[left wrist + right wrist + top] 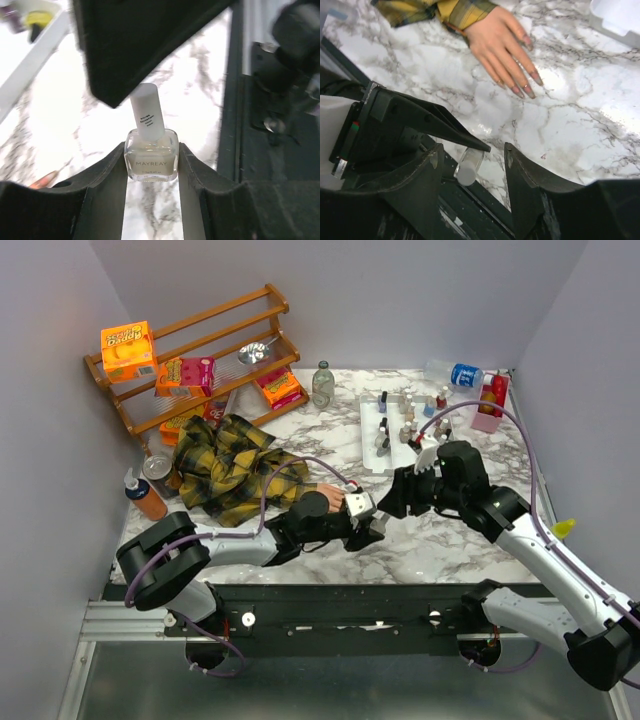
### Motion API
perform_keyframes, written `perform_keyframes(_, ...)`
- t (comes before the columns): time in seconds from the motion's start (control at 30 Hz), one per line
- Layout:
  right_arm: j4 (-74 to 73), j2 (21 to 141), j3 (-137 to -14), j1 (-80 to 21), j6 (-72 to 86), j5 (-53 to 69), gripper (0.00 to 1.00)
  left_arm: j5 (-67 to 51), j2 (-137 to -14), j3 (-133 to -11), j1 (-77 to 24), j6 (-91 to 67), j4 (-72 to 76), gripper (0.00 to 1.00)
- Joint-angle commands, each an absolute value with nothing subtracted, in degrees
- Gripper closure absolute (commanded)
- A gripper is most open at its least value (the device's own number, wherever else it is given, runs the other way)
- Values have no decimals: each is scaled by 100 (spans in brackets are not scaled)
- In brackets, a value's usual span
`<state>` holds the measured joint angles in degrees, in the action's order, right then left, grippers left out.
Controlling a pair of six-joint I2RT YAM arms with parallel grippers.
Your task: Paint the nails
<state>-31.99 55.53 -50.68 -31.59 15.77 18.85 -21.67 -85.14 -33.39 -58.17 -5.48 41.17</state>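
The peach mannequin hand [322, 500] sticks out of the yellow-and-black plaid sleeve [225, 465] and lies flat on the marble. In the right wrist view the hand [500, 42] shows pinkish-red nails [536, 77]. My left gripper [151, 172] is shut on a small pale MAYREAY polish bottle [151, 156] with a white cap [146, 112], held near the table's front edge, right of the hand. My right gripper [472, 150] is open, and the bottle's cap [468, 172] sits between its fingers. I cannot tell whether they touch it.
A white tray [370, 445] of several polish bottles stands behind the grippers. A wooden rack [200, 350] with orange boxes is at the back left. A glass bottle [322, 385], water bottle [455, 373], pink container [492, 400], orange bottle [147, 498] and can [158, 472] ring the table.
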Motion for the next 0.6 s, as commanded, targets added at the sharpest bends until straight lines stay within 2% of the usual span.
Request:
perform_keyframes(0.0,-2770,5493,-5064,-3164,2074,1318,35,-704,-8604,-3709,-5845,-668,3815,93)
perform_keyframes(0.13,-2252,5379,-4721,-3173,2399,1292,36,-326,-8718,-3841,-5854,-852,3762,93)
perform_keyframes(0.57,-1468,5475,-4237,-3173,2830,1037,44,-316,-8771,-3850,-5854,-870,3911,93)
